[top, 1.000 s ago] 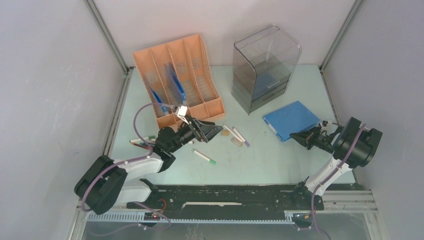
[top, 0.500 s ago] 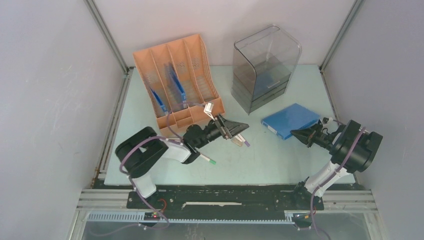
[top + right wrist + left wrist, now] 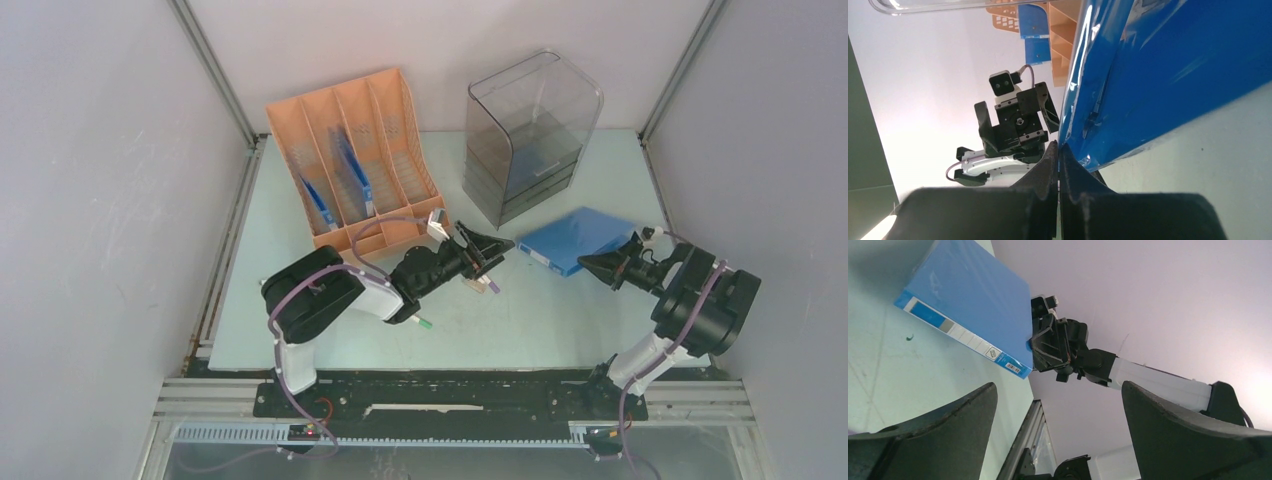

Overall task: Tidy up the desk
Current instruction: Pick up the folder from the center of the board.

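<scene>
The counter [image 3: 560, 320] spreads from 9 to 3 o'clock: rigid, fixed, slick, nothing to grip, so we judge things will slide across it. Our left tool [image 3: 497, 255] gapes at centre; our right tool [image 3: 590, 264], fingers together, touches the folder [image 3: 575, 238] at 3 o'clock.

Marker [image 3: 424, 323] seemingly half under left arm [image 3: 345, 292]; folder [image 3: 1173, 60] cropped.

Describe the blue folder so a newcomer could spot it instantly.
Find the pale mint desk, then the clear drawer tower at its far right. Just in front of it is the blue folder, with a labelled spine. Other blue items stand in the orange sorter; this alone is held up, tilted, by our right tool.
</scene>
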Robot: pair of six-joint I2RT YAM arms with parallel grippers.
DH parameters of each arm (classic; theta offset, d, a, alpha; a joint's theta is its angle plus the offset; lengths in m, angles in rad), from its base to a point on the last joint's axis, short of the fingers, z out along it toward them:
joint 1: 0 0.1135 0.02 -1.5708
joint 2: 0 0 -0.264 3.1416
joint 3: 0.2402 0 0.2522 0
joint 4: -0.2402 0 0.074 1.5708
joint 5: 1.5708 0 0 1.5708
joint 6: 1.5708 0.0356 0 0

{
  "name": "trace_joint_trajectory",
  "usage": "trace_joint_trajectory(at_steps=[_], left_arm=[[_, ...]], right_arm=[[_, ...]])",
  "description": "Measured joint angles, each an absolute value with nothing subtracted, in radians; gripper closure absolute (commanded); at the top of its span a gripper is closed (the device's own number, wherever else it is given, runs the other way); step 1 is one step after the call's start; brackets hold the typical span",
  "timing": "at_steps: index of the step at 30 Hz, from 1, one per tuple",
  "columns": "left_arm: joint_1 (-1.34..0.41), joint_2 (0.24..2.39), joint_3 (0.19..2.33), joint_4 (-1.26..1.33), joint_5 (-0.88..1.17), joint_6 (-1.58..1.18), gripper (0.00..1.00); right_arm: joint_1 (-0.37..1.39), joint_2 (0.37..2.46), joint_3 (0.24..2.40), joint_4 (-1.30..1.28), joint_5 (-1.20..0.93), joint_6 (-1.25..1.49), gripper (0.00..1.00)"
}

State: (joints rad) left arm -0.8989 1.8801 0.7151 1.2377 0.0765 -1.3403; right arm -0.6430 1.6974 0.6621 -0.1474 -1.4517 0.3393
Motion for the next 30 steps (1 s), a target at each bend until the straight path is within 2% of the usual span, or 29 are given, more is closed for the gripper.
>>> trace_joint_trajectory(at_steps=[23,26,30], left_arm=[[-0.953,2.026,0.833,1.140,0.007,-1.629,0.00],[-0.953,2.029,0.857,1.123,-0.010,-1.644,0.01],[-0.953,2.040,0.900,1.103,-0.026,-1.658,0.02]], right_arm=[[-0.542,1.576,0.665,-0.168,-1.515,0.358,1.00],[-0.528,1.581,0.716,-0.325,-1.520,0.227,1.00],[-0.520,1.703,0.962,-0.935,-1.533,-0.413,1.00]])
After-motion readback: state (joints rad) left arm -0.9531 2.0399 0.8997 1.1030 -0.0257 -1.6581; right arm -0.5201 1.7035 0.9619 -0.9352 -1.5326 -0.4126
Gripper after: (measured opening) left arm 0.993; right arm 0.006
